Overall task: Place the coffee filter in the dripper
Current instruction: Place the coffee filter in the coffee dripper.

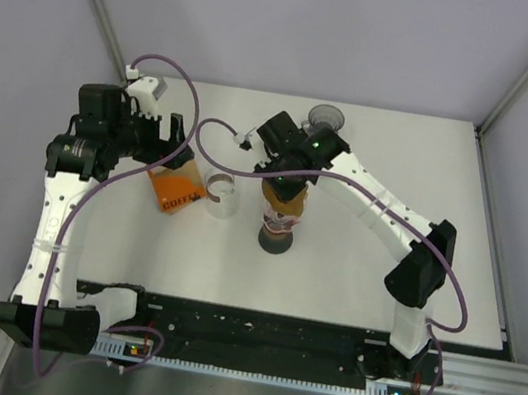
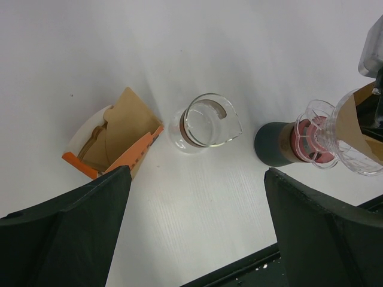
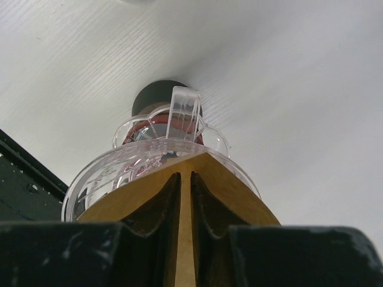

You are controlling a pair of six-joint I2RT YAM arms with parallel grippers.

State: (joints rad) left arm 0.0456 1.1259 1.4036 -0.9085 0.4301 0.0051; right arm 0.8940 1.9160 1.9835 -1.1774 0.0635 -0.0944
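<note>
The overhead camera looks down on the whole table (image 1: 351, 283) from its near edge. Both wrist cameras catch the dripper (image 2: 350, 146): the left from farther off, the right pressed close above it.

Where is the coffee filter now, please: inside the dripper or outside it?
Inside: the brown filter sits within the clear dripper, gripped by the right end effector.

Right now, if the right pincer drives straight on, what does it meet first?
Likely the clear plastic dripper: the right pincer holds the brown paper filter at its mouth. Depth unclear.
</note>
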